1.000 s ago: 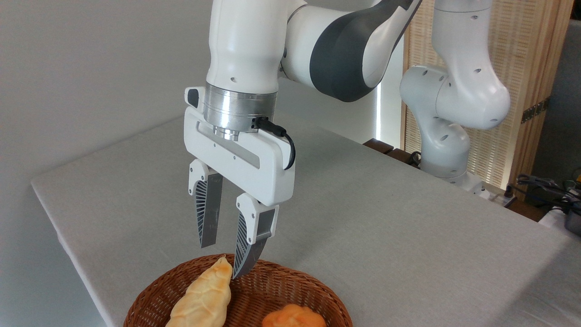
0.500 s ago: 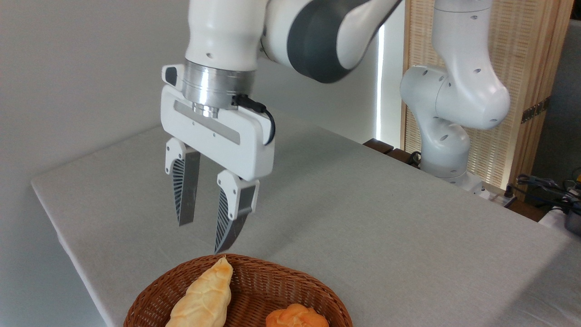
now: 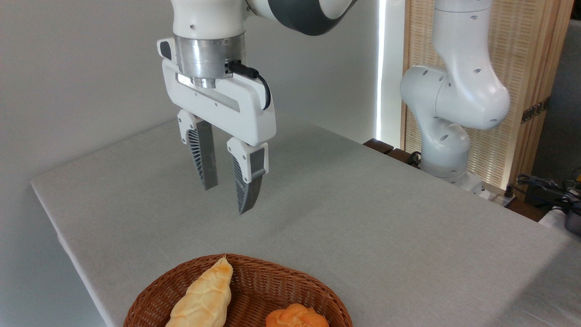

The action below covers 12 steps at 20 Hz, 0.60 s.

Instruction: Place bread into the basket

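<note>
Down in the basket (image 3: 272, 281) lies the bread (image 3: 296, 316), well below the empty, parted gripper (image 3: 226, 198).

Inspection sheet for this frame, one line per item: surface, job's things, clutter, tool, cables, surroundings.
Surface: grey cloth-covered table, bare apart from the basket.
Job's things: bread lies inside the wicker basket at the bottom edge, partly cut off by the frame.
Clutter: a long pale plaited loaf also lies in the basket.
Tool: tool open, empty, raised above the table behind the basket.
Cables: black cable loops at the wrist; more wires at far right.
Surroundings: plain wall, slatted wooden screen.
</note>
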Each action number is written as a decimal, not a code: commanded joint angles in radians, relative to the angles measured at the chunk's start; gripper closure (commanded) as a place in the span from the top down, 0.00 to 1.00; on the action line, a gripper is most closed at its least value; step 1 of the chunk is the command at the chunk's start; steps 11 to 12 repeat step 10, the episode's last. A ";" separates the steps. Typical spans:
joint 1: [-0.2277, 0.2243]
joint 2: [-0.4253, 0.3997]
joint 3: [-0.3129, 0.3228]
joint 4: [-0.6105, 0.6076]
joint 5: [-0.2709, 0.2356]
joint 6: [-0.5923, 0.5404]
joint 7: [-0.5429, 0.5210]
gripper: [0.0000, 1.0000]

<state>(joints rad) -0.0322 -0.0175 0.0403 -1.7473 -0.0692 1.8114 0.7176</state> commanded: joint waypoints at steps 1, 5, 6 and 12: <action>0.002 0.027 -0.023 0.029 0.063 -0.081 -0.007 1.00; 0.002 0.034 -0.054 0.029 0.078 -0.084 -0.014 1.00; 0.002 0.034 -0.056 0.029 0.078 -0.084 -0.014 1.00; 0.003 0.030 -0.043 0.028 0.045 -0.086 -0.017 1.00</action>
